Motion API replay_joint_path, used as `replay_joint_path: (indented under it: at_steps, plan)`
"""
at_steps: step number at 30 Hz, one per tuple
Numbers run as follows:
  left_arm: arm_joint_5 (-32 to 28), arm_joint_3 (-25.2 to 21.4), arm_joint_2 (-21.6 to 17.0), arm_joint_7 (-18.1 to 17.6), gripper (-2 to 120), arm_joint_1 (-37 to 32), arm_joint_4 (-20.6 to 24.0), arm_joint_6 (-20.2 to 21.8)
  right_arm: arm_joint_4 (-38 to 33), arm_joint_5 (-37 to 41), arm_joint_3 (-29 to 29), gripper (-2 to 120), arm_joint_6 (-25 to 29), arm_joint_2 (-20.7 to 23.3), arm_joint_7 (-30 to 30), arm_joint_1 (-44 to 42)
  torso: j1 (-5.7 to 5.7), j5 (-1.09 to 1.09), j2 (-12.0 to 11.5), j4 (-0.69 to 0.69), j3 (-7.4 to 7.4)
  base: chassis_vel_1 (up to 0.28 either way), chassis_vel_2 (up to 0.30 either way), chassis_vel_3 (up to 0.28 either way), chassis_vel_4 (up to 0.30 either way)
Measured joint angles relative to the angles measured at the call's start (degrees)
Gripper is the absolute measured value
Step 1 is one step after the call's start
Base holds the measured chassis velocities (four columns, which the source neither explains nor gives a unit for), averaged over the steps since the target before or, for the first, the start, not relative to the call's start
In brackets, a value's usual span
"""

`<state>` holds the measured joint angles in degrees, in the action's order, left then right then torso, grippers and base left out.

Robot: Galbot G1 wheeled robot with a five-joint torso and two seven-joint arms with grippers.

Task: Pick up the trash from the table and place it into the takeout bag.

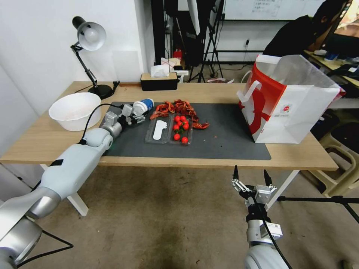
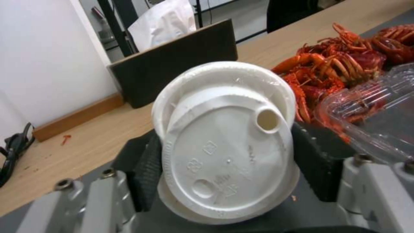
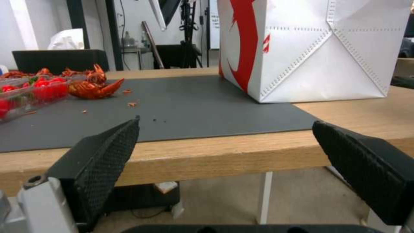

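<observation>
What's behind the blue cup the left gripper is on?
Behind the blue cup: bare tabletop, then the black tissue box. The cup's lid hides its inside.

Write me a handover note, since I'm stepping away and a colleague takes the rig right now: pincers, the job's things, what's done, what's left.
Left pincer: closing on the blue white-lidded cup, which lies on its side at the far-left part of the dark mat, pads on either side.
Right pincer: open, idle below the table's front edge.
Takeout bag: upright and open on the table's right end.
Also on the mat: crayfish shells and a clear tray of cherry tomatoes.
Done: cup between the left pincer's pads. I cannot see what is inside the bag.
Left: carry the cup to the bag; clear the remaining trash.
</observation>
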<state>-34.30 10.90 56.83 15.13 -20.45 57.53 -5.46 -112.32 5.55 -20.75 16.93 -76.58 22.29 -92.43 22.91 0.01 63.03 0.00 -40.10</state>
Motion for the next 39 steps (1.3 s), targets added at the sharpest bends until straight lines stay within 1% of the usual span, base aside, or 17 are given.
replay_joint_path:
  at_steps: [8,10,11,12,16,17,20,26,28,29,30,32,33,36,37,39]
  plan:
    - [0.8,-0.1,-0.1,0.0,61,-0.3,0.3,-1.0,0.0,0.0,0.0,100,0.0,0.0,0.0,-0.1,0.00,-0.01,0.0,0.00,-0.01,0.000,0.000,0.000,0.000]
    - [1.0,-0.1,-0.2,-0.2,61,1.4,4.5,-1.5,0.0,0.0,0.0,100,0.1,-0.2,0.0,-0.1,0.00,-0.01,0.0,-0.01,-0.01,0.000,0.000,0.000,0.000]
    - [0.7,0.2,-0.1,-0.3,61,2.1,5.7,-1.5,0.0,0.0,0.0,100,0.1,-0.2,0.0,-0.1,0.00,0.00,0.0,0.00,-0.02,0.000,0.000,0.000,0.000]
    - [0.7,0.2,-0.1,-0.3,61,2.1,5.7,-1.5,0.0,0.0,0.0,100,0.1,-0.2,0.0,-0.1,0.00,0.00,0.0,0.00,-0.02,0.000,0.000,0.000,0.000]
    - [-1.3,3.6,0.8,-1.2,61,6.2,10.8,-0.7,-0.1,0.0,-0.1,100,0.1,-0.3,0.0,-0.1,0.00,0.00,0.0,0.00,-0.01,0.000,0.000,0.000,0.000]
    - [-1.3,3.6,0.8,-1.2,61,6.2,10.8,-0.7,-0.1,0.0,-0.1,100,0.1,-0.3,0.0,-0.1,0.00,0.00,0.0,0.00,-0.01,0.000,0.000,0.000,0.000]
    - [-3.5,7.0,2.3,-1.5,61,9.9,13.4,-0.2,-0.1,-0.1,-0.1,100,0.2,-0.4,0.0,-0.1,0.00,0.00,0.0,-0.01,-0.01,0.000,0.000,0.000,0.000]
    - [-5.5,9.4,4.1,-1.8,61,13.2,14.5,0.0,-0.1,-0.1,-0.1,100,0.2,-0.5,0.0,-0.2,0.00,0.02,0.0,-0.02,-0.01,0.000,0.000,0.000,0.000]
    - [-6.6,11.4,5.7,-2.2,61,15.6,15.2,0.5,-0.3,-0.2,-0.2,100,0.3,-0.5,0.0,-0.3,0.00,0.00,0.0,0.01,-0.01,0.000,0.000,0.000,0.000]
    - [-6.6,11.4,5.7,-2.2,61,15.6,15.2,0.5,-0.3,-0.2,-0.2,100,0.3,-0.5,0.0,-0.3,0.00,0.00,0.0,0.01,-0.01,0.000,0.000,0.000,0.000]
    - [-7.1,12.3,6.5,-2.4,61,16.8,15.6,0.7,-0.3,-0.2,-0.2,100,0.3,-0.5,0.0,-0.4,0.01,-0.02,0.0,0.01,-0.01,0.000,0.000,0.000,0.000]
    - [-7.8,13.6,7.7,-2.7,61,18.4,16.0,1.0,-0.3,-0.2,-0.3,100,0.3,-0.5,0.0,-0.5,0.00,0.02,0.0,-0.01,0.00,0.000,0.000,0.000,0.000]
    - [-7.8,13.6,7.7,-2.7,61,18.4,16.0,1.0,-0.3,-0.2,-0.3,100,0.3,-0.5,0.0,-0.5,0.00,0.02,0.0,-0.01,0.00,0.000,0.000,0.000,0.000]
    - [-10.0,16.2,10.4,-3.4,61,21.7,16.3,2.0,-0.4,-0.2,-0.5,100,0.4,-0.7,0.0,-0.6,0.01,0.00,0.0,-0.02,-0.01,0.000,0.000,0.000,0.000]
    - [-10.0,16.2,10.4,-3.4,61,21.7,16.3,2.0,-0.4,-0.2,-0.5,100,0.4,-0.7,0.0,-0.6,0.01,0.00,0.0,-0.02,-0.01,0.000,0.000,0.000,0.000]
    - [-12.9,18.8,12.8,-4.4,61,24.5,16.3,2.6,-0.4,-0.2,-0.5,100,0.5,-0.8,0.0,-0.6,0.01,0.01,0.0,0.00,-0.01,0.000,0.000,0.000,0.000]
